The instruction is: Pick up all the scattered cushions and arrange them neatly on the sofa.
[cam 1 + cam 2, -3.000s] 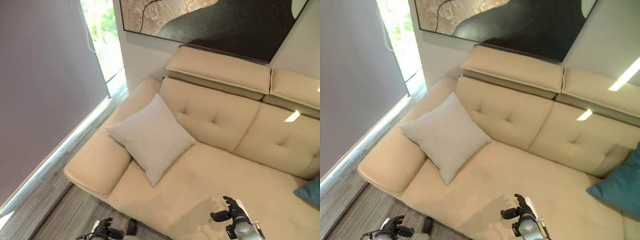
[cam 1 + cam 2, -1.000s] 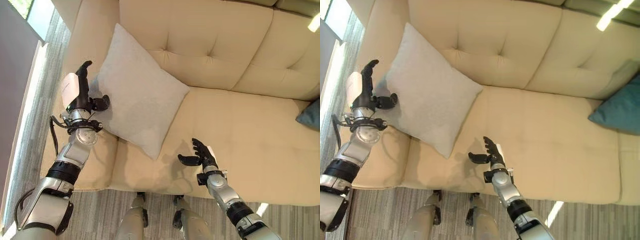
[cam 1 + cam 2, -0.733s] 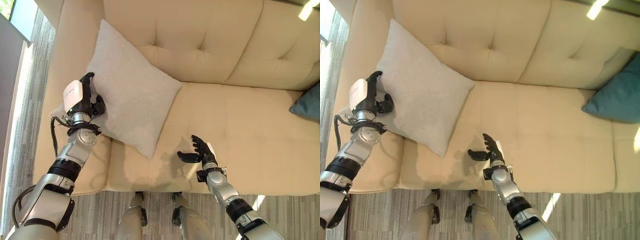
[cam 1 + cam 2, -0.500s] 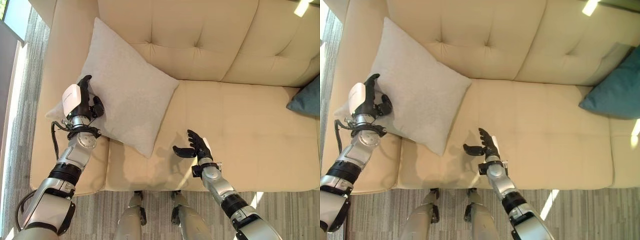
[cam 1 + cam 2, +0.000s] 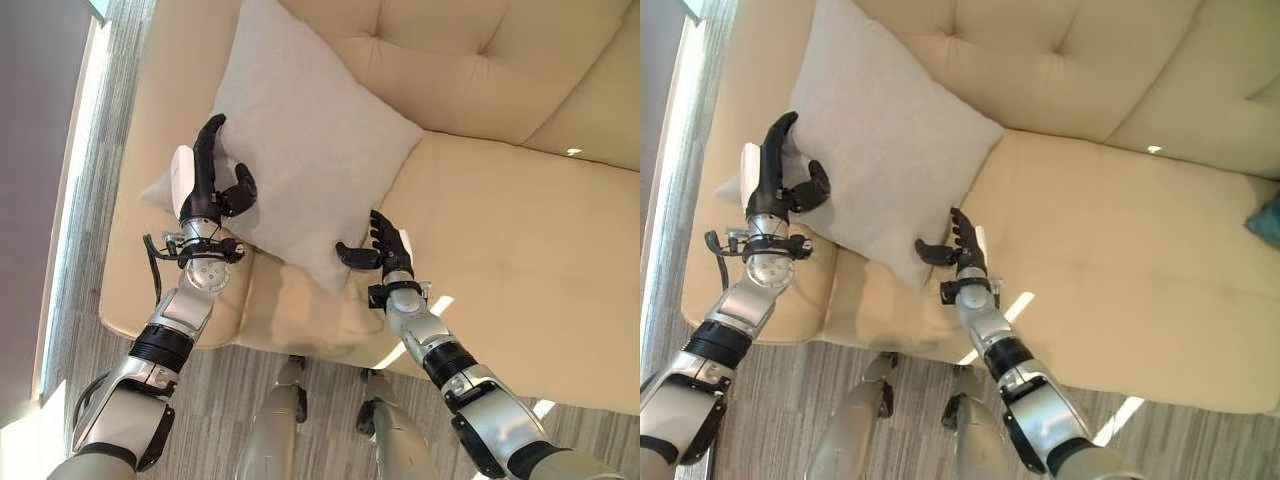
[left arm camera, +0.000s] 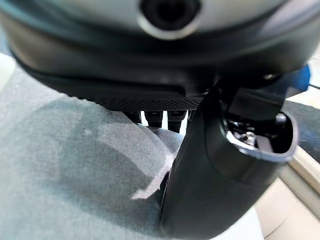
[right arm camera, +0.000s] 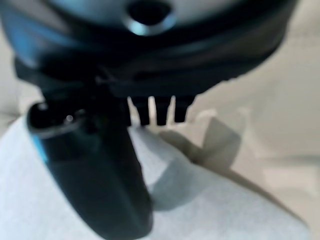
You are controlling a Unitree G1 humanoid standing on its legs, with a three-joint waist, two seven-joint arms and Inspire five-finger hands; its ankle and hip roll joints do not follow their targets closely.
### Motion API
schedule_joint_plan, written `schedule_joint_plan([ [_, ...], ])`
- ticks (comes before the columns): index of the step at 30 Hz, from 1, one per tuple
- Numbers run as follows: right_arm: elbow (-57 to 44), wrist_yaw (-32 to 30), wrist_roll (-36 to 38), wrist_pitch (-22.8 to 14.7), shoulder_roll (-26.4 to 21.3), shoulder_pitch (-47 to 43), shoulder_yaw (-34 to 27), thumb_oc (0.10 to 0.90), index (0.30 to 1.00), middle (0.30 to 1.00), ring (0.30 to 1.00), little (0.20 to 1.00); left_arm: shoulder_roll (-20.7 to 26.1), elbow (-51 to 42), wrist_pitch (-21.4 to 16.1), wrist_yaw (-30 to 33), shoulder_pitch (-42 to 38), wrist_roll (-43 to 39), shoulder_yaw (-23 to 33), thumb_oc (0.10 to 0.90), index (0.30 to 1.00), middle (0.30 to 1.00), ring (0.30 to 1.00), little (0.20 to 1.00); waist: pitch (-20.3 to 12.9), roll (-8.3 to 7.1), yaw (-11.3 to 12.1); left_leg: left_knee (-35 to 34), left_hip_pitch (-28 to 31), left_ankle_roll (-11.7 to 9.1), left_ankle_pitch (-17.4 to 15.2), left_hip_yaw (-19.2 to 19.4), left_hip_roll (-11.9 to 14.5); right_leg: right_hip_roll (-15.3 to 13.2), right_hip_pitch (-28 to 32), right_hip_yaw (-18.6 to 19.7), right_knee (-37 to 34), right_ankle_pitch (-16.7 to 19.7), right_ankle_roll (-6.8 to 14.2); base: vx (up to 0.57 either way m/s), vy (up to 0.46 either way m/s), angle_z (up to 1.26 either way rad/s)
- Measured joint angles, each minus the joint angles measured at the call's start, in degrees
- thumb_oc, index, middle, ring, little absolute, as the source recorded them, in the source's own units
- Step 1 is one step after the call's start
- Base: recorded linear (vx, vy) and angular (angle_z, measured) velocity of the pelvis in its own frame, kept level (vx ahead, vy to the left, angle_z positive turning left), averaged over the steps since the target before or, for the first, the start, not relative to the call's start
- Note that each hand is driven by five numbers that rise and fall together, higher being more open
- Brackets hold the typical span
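A pale grey cushion [image 5: 310, 150] leans tilted against the left armrest and backrest of a cream sofa [image 5: 520, 230]. The left hand [image 5: 208, 190] presses the cushion's left edge, fingers straight along its side, thumb curled onto the fabric. The right hand [image 5: 380, 250] sits at the lower corner, fingers spread open, thumb touching the cloth.

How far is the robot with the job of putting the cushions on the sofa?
Early stage. The grey cushion already lies on the sofa, tilted against its armrest. In hand: the left hand is still open at the cushion's side corner, and the right hand, fingers straight, touches its lower corner. Left: setting it straight; a blue cushion waits at the far end.
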Motion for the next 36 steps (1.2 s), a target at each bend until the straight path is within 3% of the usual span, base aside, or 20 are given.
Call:
schedule_joint_plan([
  [1, 1.83, -0.93, 0.30, -0.01, 0.06, -2.36, -0.39, 0.800, 0.900, 0.900, 0.900, 0.900, -1.00, -2.14, -0.62, 0.04, -0.32, -1.10, 0.44, 0.800, 0.900, 0.900, 0.900, 0.900, 0.41, 0.41, 0.45, 0.77, -1.64, -0.01, 0.01, -1.04, 0.06, 0.12, -0.69, -1.16, 0.00, 0.00, 0.00, -0.01, -0.039, 0.34],
  [2, 3.87, -1.73, 0.64, 0.00, 0.02, -4.77, -0.54, 0.566, 0.549, 0.549, 0.549, 0.549, -2.23, -2.92, -1.33, 0.06, -1.30, -2.17, 0.48, 0.800, 0.900, 0.900, 0.900, 0.900, 0.72, 0.95, 0.76, 0.89, -2.66, -0.30, 0.24, -2.28, 0.11, 0.27, -1.08, -2.12, 0.00, -0.07, -0.10, 0.00, -0.039, 0.45],
  [3, 4.11, -2.72, 1.79, 0.04, 0.00, -6.04, -0.50, 0.400, 0.300, 0.300, 0.300, 0.300, -2.69, -3.85, -1.97, 0.05, -2.32, -4.35, 0.43, 0.582, 0.573, 0.573, 0.573, 0.573, 0.78, 1.04, 0.97, 1.04, -3.52, -0.69, 0.50, -3.18, 0.18, 0.33, -1.43, -2.99, 0.00, -0.23, -0.31, 0.01, -0.029, 0.38],
  [4, 4.10, -3.38, 2.30, 0.04, -0.05, -6.43, -0.51, 0.400, 0.300, 0.300, 0.300, 0.300, -2.86, -4.10, -2.26, 0.05, -3.08, -5.53, 0.43, 0.463, 0.394, 0.394, 0.394, 0.394, 0.80, 1.00, 1.26, 1.05, -3.83, -0.86, 0.62, -3.37, 0.31, 0.36, -1.52, -3.33, 0.00, -0.26, -0.34, 0.02, -0.012, 0.21],
  [5, 3.43, -3.66, 3.68, -0.09, -0.69, -6.17, -0.57, 0.400, 0.300, 0.300, 0.300, 0.300, -2.84, -4.10, -3.03, 0.04, -3.43, -7.70, 0.50, 0.400, 0.300, 0.300, 0.300, 0.300, 0.83, 0.94, 1.52, 1.04, -3.83, -0.90, 0.64, -3.72, 0.63, 0.38, -1.58, -3.34, -0.01, -0.29, -0.38, 0.03, -0.022, 0.05],
  [10, -6.03, -2.67, 8.43, -0.81, -4.22, -0.05, -0.50, 0.400, 0.300, 0.300, 0.300, 0.300, -2.35, -4.16, -4.13, -0.61, -2.33, -11.17, 2.25, 0.400, 0.300, 0.300, 0.300, 0.300, 0.89, 0.82, 1.45, 1.06, -2.03, -0.91, 0.64, -3.82, 0.82, 0.55, 0.43, -3.09, 0.01, -0.31, -0.47, 0.03, -0.023, 0.03],
  [15, -19.71, 1.37, 8.10, -0.78, -5.58, 14.65, -2.21, 0.400, 0.300, 0.300, 0.300, 0.300, -4.47, -8.06, -4.11, -3.72, 12.12, -14.14, 7.40, 0.400, 0.300, 0.300, 0.300, 0.300, 1.04, -0.14, -0.02, 0.68, 3.85, -1.02, 0.44, -2.60, 0.50, 0.17, 5.39, -1.84, 0.43, -0.55, -0.20, 0.04, 0.006, -0.06],
  [22, -21.36, 4.04, 8.24, -1.31, -3.87, 26.87, -5.88, 0.400, 0.300, 0.300, 0.300, 0.300, -6.58, -11.21, -2.88, -8.10, 24.03, -16.85, 5.92, 0.400, 0.300, 0.300, 0.300, 0.300, -0.28, -2.75, -1.69, 0.29, 7.77, -1.04, -1.15, -1.87, 0.50, 0.24, 8.08, 0.48, 0.20, -1.36, 0.23, 0.02, -0.019, -0.15],
  [26, -23.02, 5.74, 7.26, -1.30, -4.55, 32.33, -7.59, 0.400, 0.300, 0.300, 0.300, 0.300, -6.68, -11.28, -1.09, -10.81, 28.23, -18.00, 4.45, 0.400, 0.300, 0.300, 0.300, 0.300, -0.40, -2.87, -3.30, -1.08, 11.06, -1.05, -1.04, -0.15, 0.57, 0.05, 9.71, 1.98, 0.13, -1.11, 0.47, 0.01, -0.033, -0.22],
  [31, -25.54, 7.53, 4.35, -1.16, -5.70, 38.47, -9.97, 0.400, 0.300, 0.300, 0.300, 0.300, -7.18, -12.64, 0.26, -14.20, 32.93, -18.21, 3.40, 0.400, 0.300, 0.300, 0.300, 0.300, -3.20, -1.19, -6.19, -4.46, 14.36, -1.24, 0.41, 0.29, 0.94, 0.29, 11.23, 2.15, -0.04, -1.05, 0.51, 0.01, -0.065, -0.08],
  [36, -26.70, 9.16, 3.28, -0.49, -7.44, 42.33, -11.75, 0.400, 0.300, 0.300, 0.300, 0.300, -9.01, -13.24, 0.98, -15.55, 35.48, -19.09, 2.31, 0.400, 0.300, 0.300, 0.300, 0.300, -5.57, 1.83, -7.87, -6.01, 17.12, -1.16, 0.66, 0.82, 1.18, 0.50, 13.11, 2.33, -0.07, -1.67, 1.01, 0.01, -0.106, -0.04],
])
